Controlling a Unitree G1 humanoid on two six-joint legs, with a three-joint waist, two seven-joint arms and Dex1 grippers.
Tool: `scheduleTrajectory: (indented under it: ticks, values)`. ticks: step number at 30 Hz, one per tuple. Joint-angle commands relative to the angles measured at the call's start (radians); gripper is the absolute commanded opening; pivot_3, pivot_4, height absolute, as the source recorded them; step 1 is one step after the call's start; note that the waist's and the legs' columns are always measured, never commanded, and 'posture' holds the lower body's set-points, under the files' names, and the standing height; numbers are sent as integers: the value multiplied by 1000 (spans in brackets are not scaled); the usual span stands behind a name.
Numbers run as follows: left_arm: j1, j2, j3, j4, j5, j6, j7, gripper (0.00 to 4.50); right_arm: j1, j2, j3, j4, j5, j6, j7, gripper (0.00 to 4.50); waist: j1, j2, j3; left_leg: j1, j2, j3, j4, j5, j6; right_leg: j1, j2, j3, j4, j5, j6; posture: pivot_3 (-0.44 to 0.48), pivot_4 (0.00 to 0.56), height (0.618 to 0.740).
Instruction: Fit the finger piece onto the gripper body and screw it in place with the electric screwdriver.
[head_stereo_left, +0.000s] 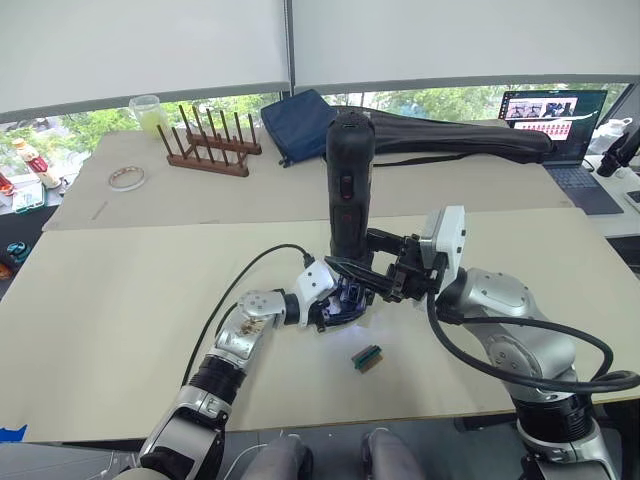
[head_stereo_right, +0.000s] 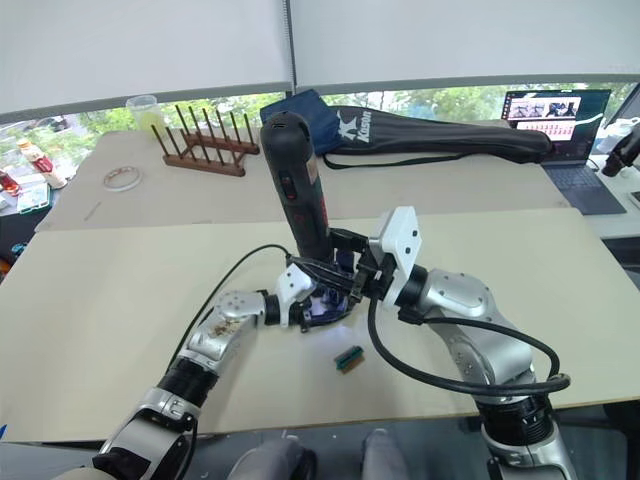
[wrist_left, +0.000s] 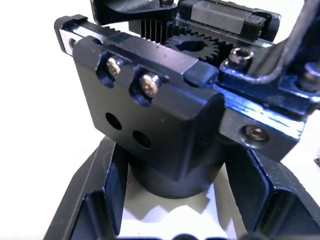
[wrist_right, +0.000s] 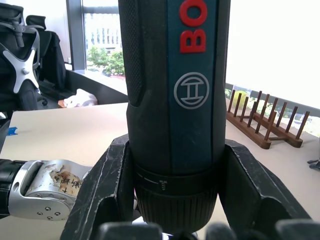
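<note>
Right gripper (head_stereo_left: 385, 275) is clamped on the screwdriver (head_stereo_left: 350, 185), matte black fingers (wrist_right: 107, 185) pressed against both sides of the barrel just above its ribbed collar. Tool stands upright, a thick smooth cylinder, black with a blue panel, red lettering and a round logo; its lower end goes down into the gripper body (head_stereo_left: 345, 297), where a bluish-white glow shows. Bit is hidden.

Left gripper (head_stereo_left: 335, 300) is closed around the gripper body, holding it on the table (head_stereo_left: 120, 300). In the left wrist view the angular black fingers (wrist_left: 100, 200) flank a round black base under a blocky, chamfered black plastic housing (wrist_left: 150, 115). Housing has two bright screw heads in recessed holes and two empty round holes below them. Behind it: a toothed black gear, a ribbed part, hex-socket bolts on a glossy black plate. Can't pick out the finger piece separately.

Small green block (head_stereo_left: 366, 357) lies on the table just in front of the two grippers, apart from them. Tabletop is pale, flat, matte.

On the rear table: wooden peg rack (head_stereo_left: 210, 140) with dark upright pegs, tape ring (head_stereo_left: 127, 177), translucent cup (head_stereo_left: 147, 110), dark blue fabric pouch (head_stereo_left: 300, 125), long black soft bag (head_stereo_left: 460, 135), open laptop (head_stereo_left: 555, 115) at far right.
</note>
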Motion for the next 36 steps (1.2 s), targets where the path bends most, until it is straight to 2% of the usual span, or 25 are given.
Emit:
scheduleTrajectory:
  ticks: [1,10,14,17,23,32,34,36]
  values:
    - [0,4,8,-49,-17,4,-9,2311,39,-35,29,96,-71,42,2,1940,0,0,-1,0,0,0,0,0,0,0,0,0,0,0,0,0,150,740]
    - [-8,0,8,-34,-16,2,-6,2311,18,-52,11,85,-68,34,18,1939,0,0,-2,0,0,0,-1,0,0,0,0,0,-1,0,0,0,150,740]
    - [-10,-3,7,-14,-14,8,-4,2311,-72,-34,-60,8,35,64,-2,1939,0,0,-2,0,0,0,-1,0,0,0,0,0,-2,0,0,0,150,740]
    - [2,-7,1,-16,-13,18,-2,2311,-151,-37,-114,-70,144,63,36,1939,2,0,-1,-1,0,0,-3,0,0,-1,0,0,-5,0,0,0,150,740]
    - [17,-4,-11,-26,-7,31,6,2311,-295,-14,-171,-112,284,144,-46,1939,1,1,0,-7,0,-1,-4,0,0,-4,-1,-1,-7,0,0,0,150,740]
    - [12,-2,-5,-36,-14,65,19,2311,-271,-54,-188,-164,391,222,-49,1939,1,1,0,-6,0,-1,-4,0,0,-3,-1,-1,-8,0,0,0,150,740]
    - [18,13,3,-59,-35,90,-7,3382,-258,-73,-207,-175,436,251,-68,1939,0,1,0,-6,0,-1,-5,0,0,-3,-1,-1,-8,0,0,0,150,740]
    - [27,33,11,-89,-46,104,-24,4261,-244,-89,-231,-181,478,277,-101,1939,0,1,0,-6,0,-1,-5,0,0,-4,-1,-1,-8,0,0,0,150,740]
